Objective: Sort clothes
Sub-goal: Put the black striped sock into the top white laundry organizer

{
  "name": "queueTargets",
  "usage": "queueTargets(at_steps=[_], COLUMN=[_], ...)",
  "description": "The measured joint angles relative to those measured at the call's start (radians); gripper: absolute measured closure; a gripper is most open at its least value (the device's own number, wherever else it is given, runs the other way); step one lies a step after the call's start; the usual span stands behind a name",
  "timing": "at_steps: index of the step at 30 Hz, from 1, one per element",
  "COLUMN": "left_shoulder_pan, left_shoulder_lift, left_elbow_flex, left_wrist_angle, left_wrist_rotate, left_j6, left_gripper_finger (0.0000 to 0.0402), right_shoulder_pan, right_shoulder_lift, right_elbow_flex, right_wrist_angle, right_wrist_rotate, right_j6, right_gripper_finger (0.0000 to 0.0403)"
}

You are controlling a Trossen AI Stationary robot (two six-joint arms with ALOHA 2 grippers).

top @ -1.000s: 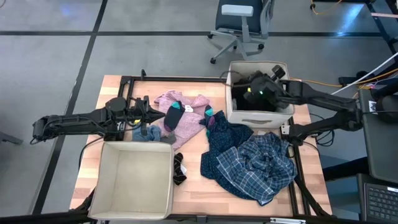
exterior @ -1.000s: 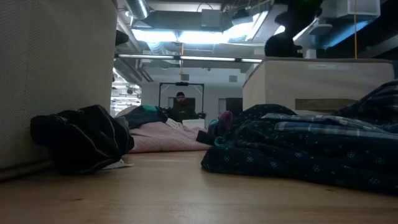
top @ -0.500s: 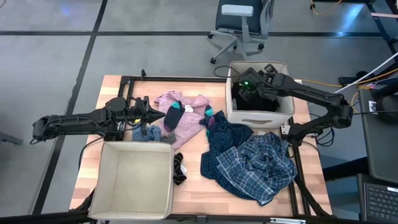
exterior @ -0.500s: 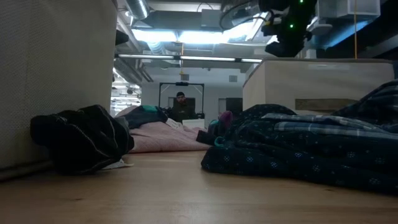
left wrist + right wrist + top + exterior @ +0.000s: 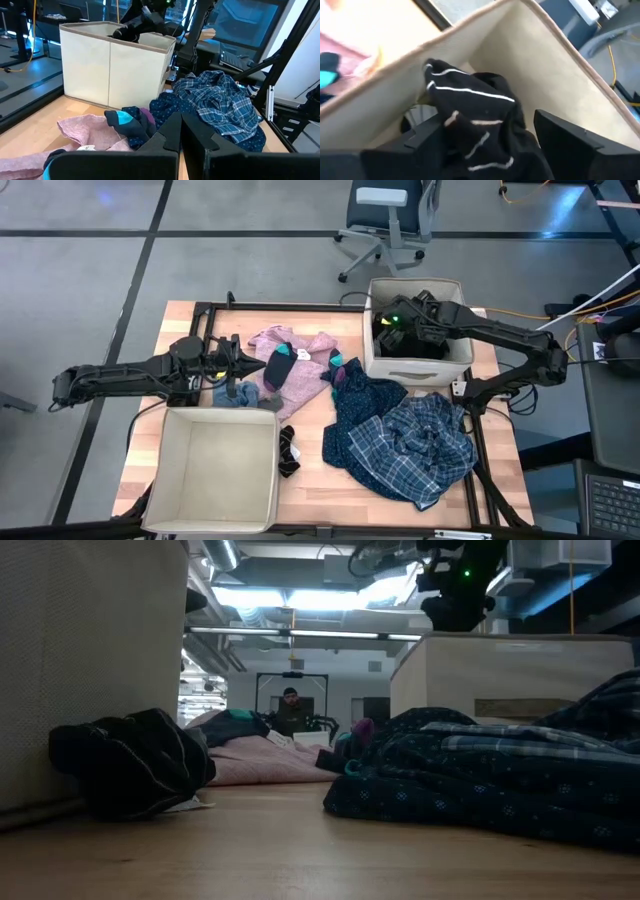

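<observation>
The robot had two long, thin arms, and both were dark, nearly black. Each arm was made of straight tube parts joined by round, chunky joints. The left arm had a fat round joint near its wrist, with thin black cables beside it. The left hand had two flat, dark fingers with square edges and a thin line between them. The right arm had a small green light that glowed near its wrist. The right hand had two wide black fingers with smooth faces and sharp corners. Far back in the room, a person wore dark clothes.
</observation>
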State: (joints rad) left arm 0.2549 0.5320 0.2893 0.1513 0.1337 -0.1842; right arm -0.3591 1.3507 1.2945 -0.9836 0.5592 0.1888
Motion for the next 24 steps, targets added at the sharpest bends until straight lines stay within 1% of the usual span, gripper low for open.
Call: queueTargets(at_steps=[4,7,14,19,24], left_shoulder_pan=[0.000,0.000,0.000,0.000,0.000], left_shoulder_lift=[0.000,0.000,0.000,0.000,0.000], left_elbow_flex=[0.000,0.000,0.000,0.000,0.000], left_wrist_angle=[0.000,-0.005,-0.006,-0.006,-0.007], left_wrist_rotate=[0.000,0.000,0.000,0.000,0.000], left_j6=[-0.001,-0.004,0.001,0.001,0.000], left_gripper_finger=[0.0400,0.0400,0.0400,0.0400,0.0400], right_shoulder_pan=[0.074,0.149,0.327,0.427,0.499], right_shoulder_lift=[0.000,0.001,0.033,0.101,0.223], right_elbow_flex=[0.000,0.000,0.000,0.000,0.000], right_wrist_angle=[0.032,0.084,0.290,0.418,0.530], right_wrist_rotate=[-0.008,-0.054,-0.172,-0.230,-0.317], right_j6=[-0.010,-0.012,-0.062,-0.094,-0.122], right_gripper_finger=[0.0120,0.0122,0.0122,0.0123,0.0123])
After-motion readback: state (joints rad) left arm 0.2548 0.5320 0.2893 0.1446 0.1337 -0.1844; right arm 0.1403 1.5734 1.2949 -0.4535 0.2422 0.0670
